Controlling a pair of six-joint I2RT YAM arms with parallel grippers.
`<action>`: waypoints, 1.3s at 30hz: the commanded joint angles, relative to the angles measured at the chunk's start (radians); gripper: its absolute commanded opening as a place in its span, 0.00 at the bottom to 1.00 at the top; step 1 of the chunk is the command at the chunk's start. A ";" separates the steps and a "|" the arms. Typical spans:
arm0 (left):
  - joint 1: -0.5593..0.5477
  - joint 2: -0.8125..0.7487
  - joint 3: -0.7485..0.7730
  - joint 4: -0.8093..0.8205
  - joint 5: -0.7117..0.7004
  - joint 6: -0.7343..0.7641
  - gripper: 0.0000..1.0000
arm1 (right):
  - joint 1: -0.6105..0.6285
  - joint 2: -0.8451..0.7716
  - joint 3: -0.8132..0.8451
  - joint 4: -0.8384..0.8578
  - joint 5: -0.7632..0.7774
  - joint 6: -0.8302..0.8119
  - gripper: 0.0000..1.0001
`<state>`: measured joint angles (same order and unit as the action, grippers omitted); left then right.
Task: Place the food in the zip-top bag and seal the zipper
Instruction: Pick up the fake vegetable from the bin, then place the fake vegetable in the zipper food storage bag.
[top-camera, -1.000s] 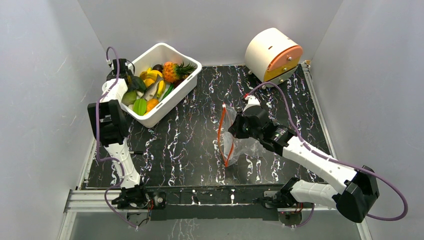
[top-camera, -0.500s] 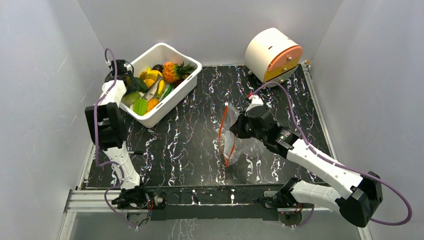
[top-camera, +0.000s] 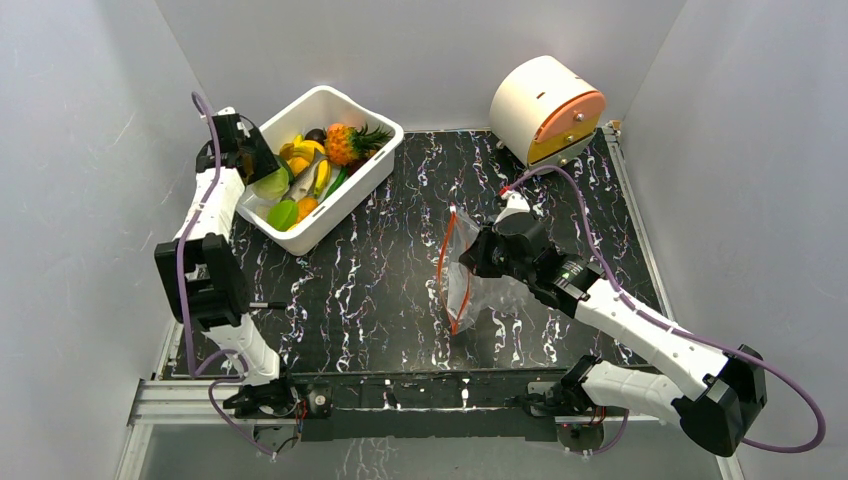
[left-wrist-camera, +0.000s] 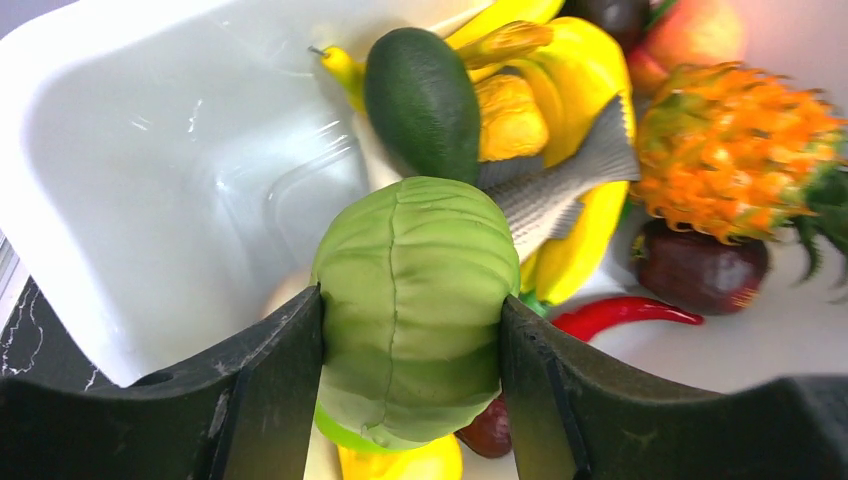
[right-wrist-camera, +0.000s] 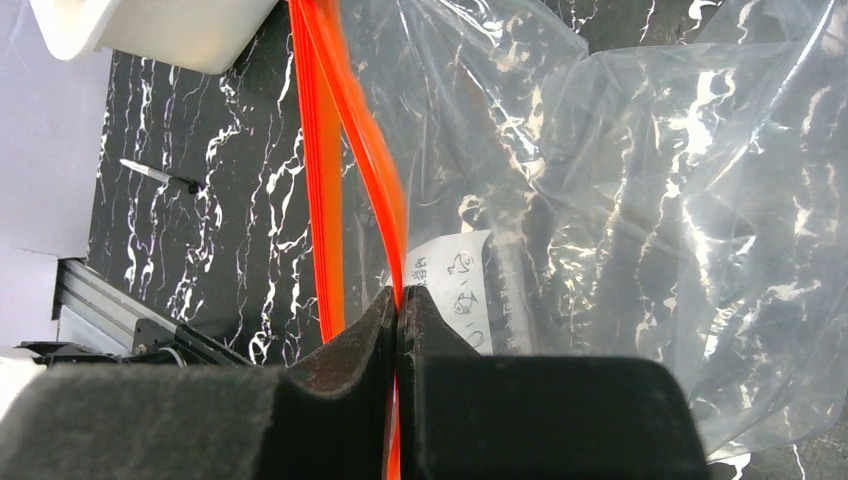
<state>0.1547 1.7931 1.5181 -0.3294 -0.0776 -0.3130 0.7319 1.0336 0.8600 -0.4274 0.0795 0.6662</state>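
Observation:
My left gripper (top-camera: 262, 176) is shut on a light-green round cabbage (left-wrist-camera: 412, 300), held above the white tub (top-camera: 372, 158); the cabbage also shows in the top view (top-camera: 270, 184). More food lies in the tub: a dark-green avocado (left-wrist-camera: 422, 100), yellow bananas (left-wrist-camera: 575, 75), a grey fish (left-wrist-camera: 560, 185), a pineapple (left-wrist-camera: 735, 140), a red chili (left-wrist-camera: 610, 316). My right gripper (right-wrist-camera: 400, 300) is shut on one lip of the red zipper (right-wrist-camera: 375, 170) of the clear zip-top bag (right-wrist-camera: 620, 200), holding the mouth open toward the left. The bag (top-camera: 482, 288) lies mid-table.
A round cream-and-orange drum (top-camera: 545, 108) stands at the back right. The black marbled table (top-camera: 380, 270) has grey walls on three sides. A thin silver-and-black pen (right-wrist-camera: 155, 176) lies on the table near the front rail.
My left gripper has risen out of the tub with the light-green cabbage between its fingers. The right gripper and the bag have stayed almost still.

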 joint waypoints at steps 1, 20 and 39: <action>-0.006 -0.133 -0.024 0.018 0.063 -0.015 0.36 | -0.003 -0.031 0.013 0.028 -0.001 0.042 0.00; -0.035 -0.542 -0.279 0.065 0.570 -0.138 0.35 | -0.002 -0.028 0.043 -0.012 0.012 0.098 0.00; -0.410 -0.744 -0.646 0.548 1.030 -0.570 0.34 | -0.002 -0.013 0.022 0.182 -0.097 0.204 0.00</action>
<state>-0.1959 1.0950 0.9562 -0.0109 0.8616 -0.6975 0.7319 1.0245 0.8623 -0.3843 0.0410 0.8684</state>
